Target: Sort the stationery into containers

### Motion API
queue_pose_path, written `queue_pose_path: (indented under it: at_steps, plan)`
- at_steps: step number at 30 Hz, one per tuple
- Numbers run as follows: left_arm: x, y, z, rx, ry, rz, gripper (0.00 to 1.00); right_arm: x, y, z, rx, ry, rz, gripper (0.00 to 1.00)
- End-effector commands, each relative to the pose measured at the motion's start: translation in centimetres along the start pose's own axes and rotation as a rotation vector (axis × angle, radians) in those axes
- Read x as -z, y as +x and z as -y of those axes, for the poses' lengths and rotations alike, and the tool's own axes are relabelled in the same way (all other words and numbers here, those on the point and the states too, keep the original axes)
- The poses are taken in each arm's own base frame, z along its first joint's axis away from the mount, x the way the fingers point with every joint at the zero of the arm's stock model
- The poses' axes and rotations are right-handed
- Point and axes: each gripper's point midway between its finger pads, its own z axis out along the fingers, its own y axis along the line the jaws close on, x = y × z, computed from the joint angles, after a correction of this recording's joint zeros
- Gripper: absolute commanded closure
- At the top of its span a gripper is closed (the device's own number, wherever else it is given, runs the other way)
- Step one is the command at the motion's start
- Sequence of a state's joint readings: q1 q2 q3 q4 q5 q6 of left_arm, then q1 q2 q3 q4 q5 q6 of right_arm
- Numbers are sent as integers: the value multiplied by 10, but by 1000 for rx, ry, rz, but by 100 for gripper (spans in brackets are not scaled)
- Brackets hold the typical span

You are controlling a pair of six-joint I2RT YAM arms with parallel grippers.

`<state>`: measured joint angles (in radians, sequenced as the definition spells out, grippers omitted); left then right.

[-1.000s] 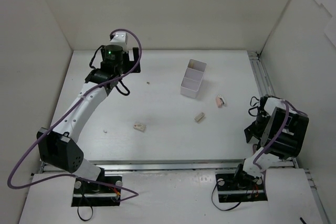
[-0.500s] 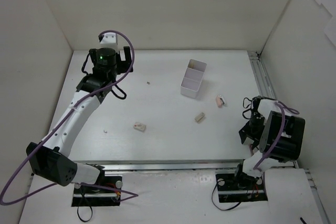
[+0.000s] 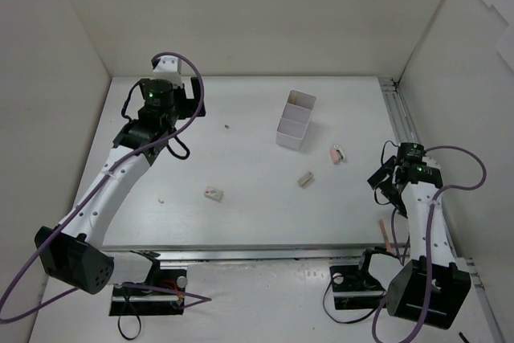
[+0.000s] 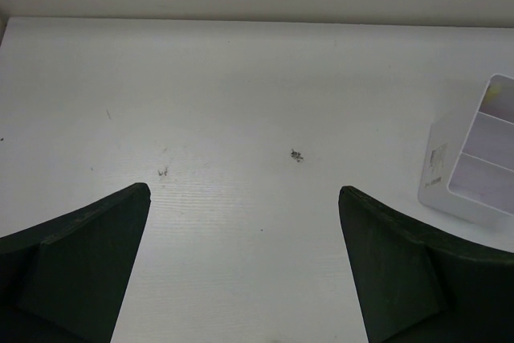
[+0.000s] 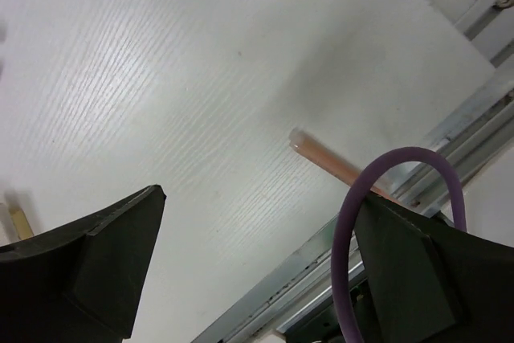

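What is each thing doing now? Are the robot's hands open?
Left gripper: open, holding nothing.
Right gripper: open, holding nothing.
White rectangular divided box: upright, open-topped, visible compartments look empty.
Thin orange pen: lying loose, outside the box.
Small pink piece: loose, outside the box.
Small beige block nearer the box: loose, outside it.
Small beige block farther off: loose, outside it.

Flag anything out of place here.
An orange pen lies at the table's near right corner, one end reaching the metal rail, far from the white box. Nothing else looks odd or damaged.
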<state>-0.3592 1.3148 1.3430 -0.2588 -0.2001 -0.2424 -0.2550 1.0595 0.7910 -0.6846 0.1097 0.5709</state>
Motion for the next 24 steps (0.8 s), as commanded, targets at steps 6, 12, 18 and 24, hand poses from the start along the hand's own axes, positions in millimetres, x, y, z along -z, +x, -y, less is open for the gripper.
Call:
queue_pose_path:
  at_steps: [6, 12, 18, 24]
  plan:
    - [22, -27, 29, 32, 185, 96, 0, 63, -51, 21, -144, 50, 258, 2]
    - [22, -12, 56, 52, 333, 50, 0, 107, -54, 55, -177, 119, 377, 2]
    - [23, 4, 72, 55, 398, 14, 0, 90, -81, 2, 31, -62, 357, 2]
    - [29, 9, 73, 34, 392, -4, 0, 36, -93, -56, 89, -162, 289, 2]
